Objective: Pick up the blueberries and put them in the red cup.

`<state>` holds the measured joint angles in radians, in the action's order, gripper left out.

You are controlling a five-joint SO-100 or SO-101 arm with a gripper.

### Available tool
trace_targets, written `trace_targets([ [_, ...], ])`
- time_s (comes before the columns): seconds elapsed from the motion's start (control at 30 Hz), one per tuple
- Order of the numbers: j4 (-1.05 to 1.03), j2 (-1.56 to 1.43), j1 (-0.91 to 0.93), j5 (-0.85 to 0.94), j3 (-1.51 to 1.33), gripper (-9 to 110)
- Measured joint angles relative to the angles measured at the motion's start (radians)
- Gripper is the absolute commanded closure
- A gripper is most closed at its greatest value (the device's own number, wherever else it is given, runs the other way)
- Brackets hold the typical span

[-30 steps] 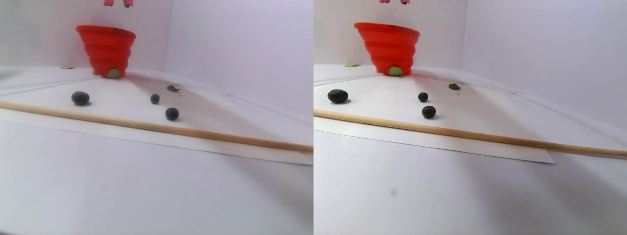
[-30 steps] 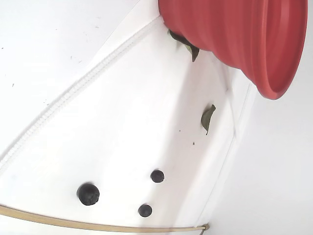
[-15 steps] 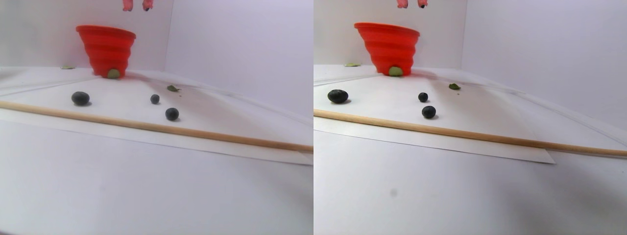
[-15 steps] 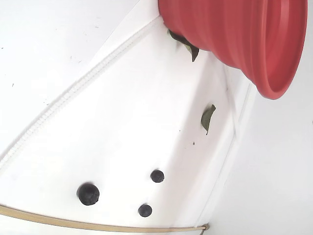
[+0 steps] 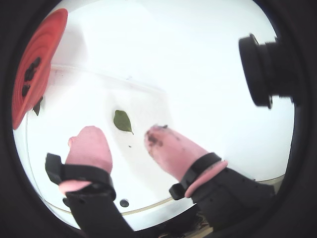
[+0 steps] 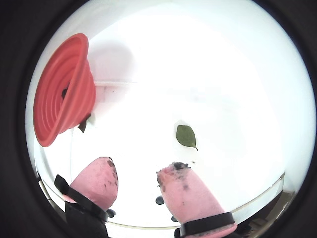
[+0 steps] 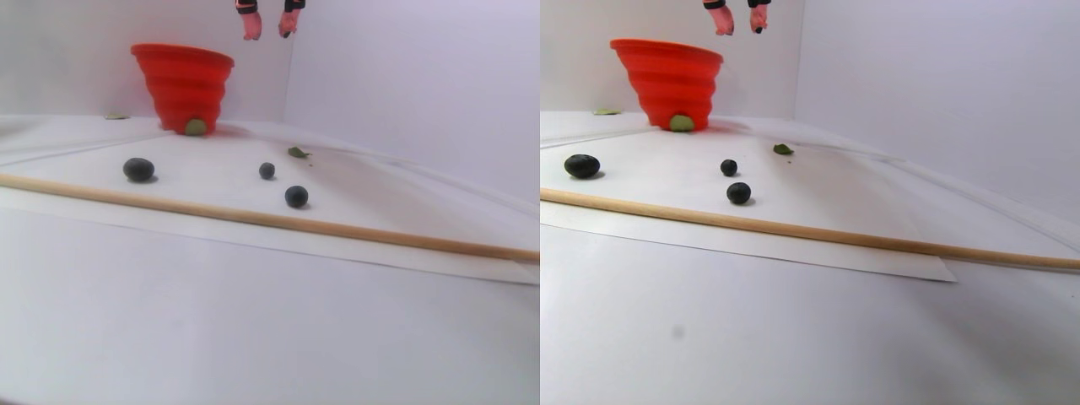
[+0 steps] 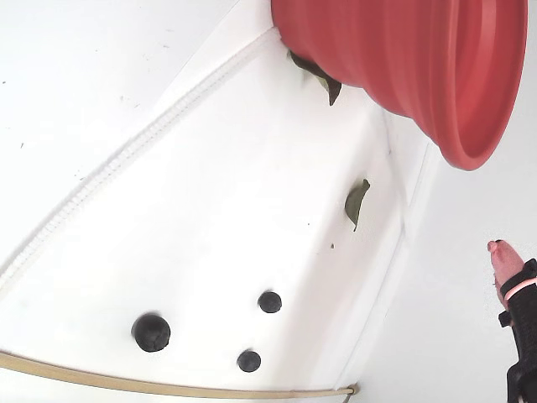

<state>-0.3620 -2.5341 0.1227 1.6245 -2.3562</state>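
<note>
Tabletop (image 7: 253,337): white, with a white sheet (image 7: 211,181) lying on it and a thin wooden dowel (image 7: 278,221) running along the sheet's near edge in the stereo pair view.

Red cup (image 7: 183,84): upright at the back of the sheet, near the wall corner. Dark bits visible inside it in a wrist view (image 5: 30,74); can't tell what they are. A green leaf (image 7: 196,127) touches its base.

Fingers (image 7: 270,29): pink-tipped, up in the air to the right of the cup and above its rim level in the stereo pair view. Spread apart with a clear gap, nothing between them in both wrist views (image 6: 136,173). Dark smudges on the tips. In the fixed view only one fingertip (image 8: 502,259) shows, at the right edge.

Blueberries: three on the sheet, between cup and dowel. The largest one (image 7: 138,169) is at left, well apart from the other two. A small one (image 7: 267,170) sits further back, and a medium one (image 7: 296,197) nearer the dowel.

Second leaf (image 7: 296,153): flat on the sheet, right of the cup, beyond the fingers in a wrist view (image 5: 122,121).
</note>
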Motion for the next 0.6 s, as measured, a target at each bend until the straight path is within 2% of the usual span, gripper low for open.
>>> trace_targets([
  [0.6,-0.037,0.000,0.084,-0.029,-0.097,86],
])
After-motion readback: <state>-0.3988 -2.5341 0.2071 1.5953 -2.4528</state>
